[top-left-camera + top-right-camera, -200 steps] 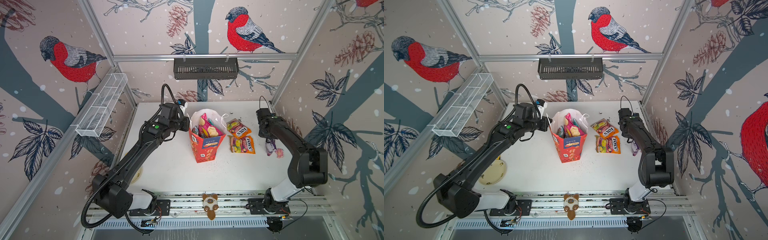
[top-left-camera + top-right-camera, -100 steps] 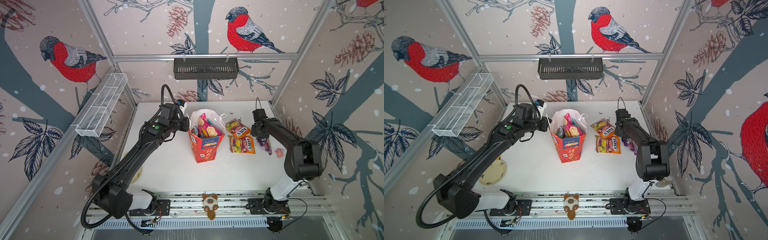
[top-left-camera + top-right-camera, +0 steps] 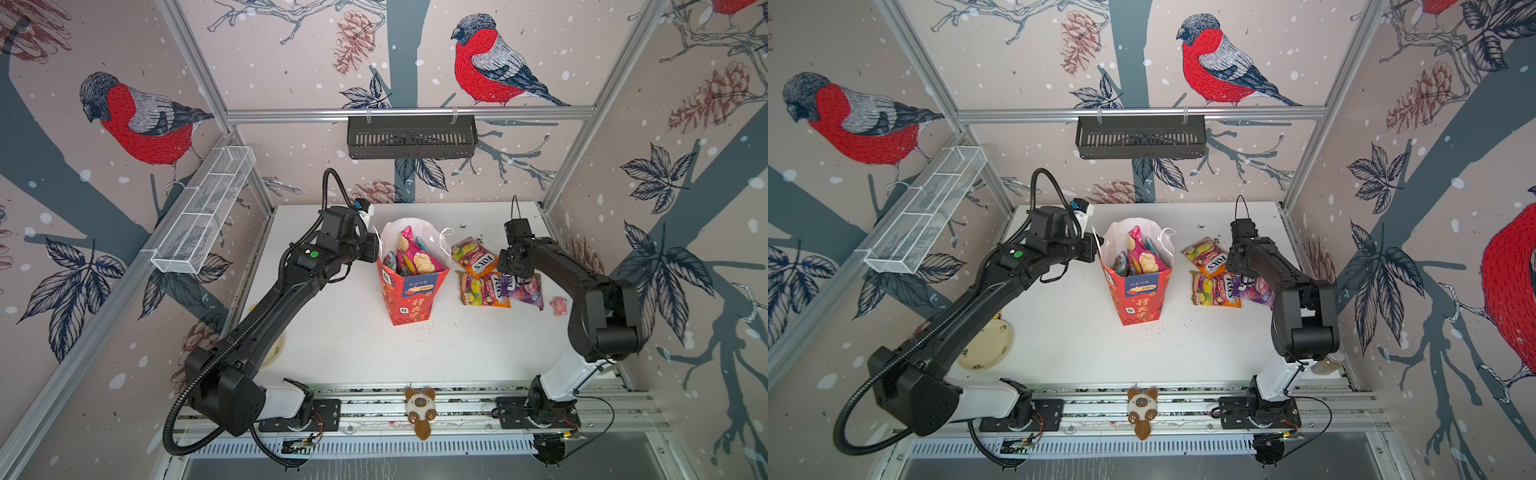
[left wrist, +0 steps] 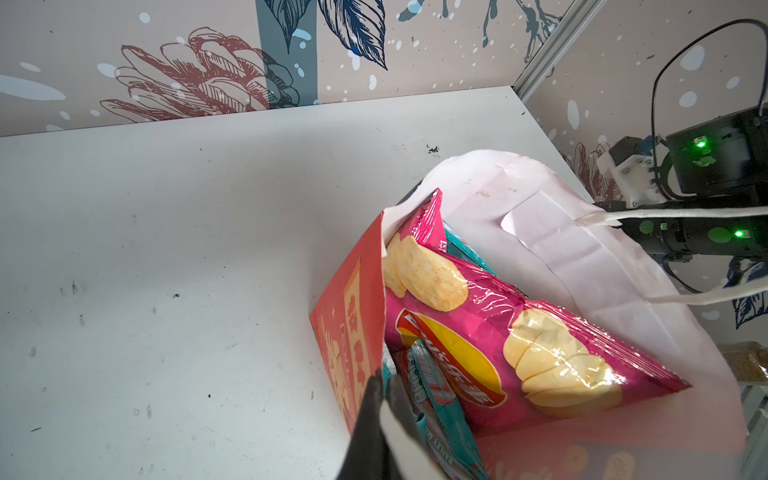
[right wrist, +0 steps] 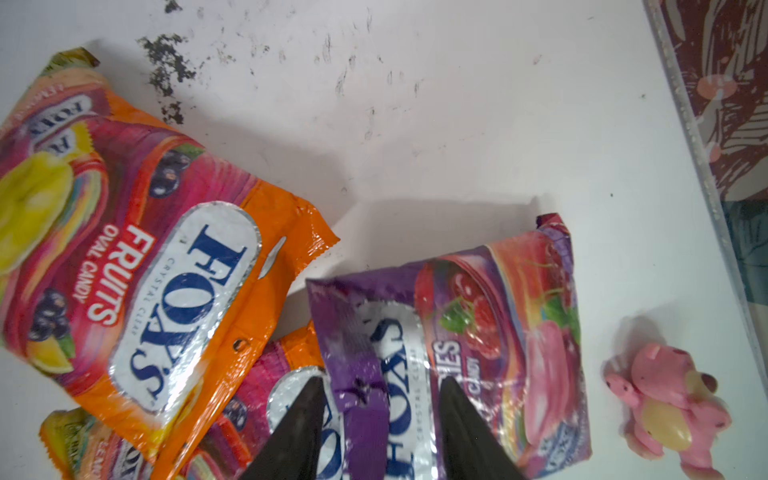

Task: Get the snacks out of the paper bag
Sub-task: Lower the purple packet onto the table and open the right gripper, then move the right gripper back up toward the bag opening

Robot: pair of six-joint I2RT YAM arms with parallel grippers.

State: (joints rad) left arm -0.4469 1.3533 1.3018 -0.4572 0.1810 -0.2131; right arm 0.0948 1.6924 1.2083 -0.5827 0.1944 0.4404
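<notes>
Purple packet [image 5: 498, 332] under the right tool [image 5: 381, 380]

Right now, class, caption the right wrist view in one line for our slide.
Open right end effector above a purple candy packet overlapping an orange packet, pink toy alongside.

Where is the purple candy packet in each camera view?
In a top view: purple packet right of the bag.
In a top view: purple packet, same place.
Left wrist: not in it.
Right wrist: purple packet at the open right gripper.
Landmark: rear orange packet, beside it.
</notes>
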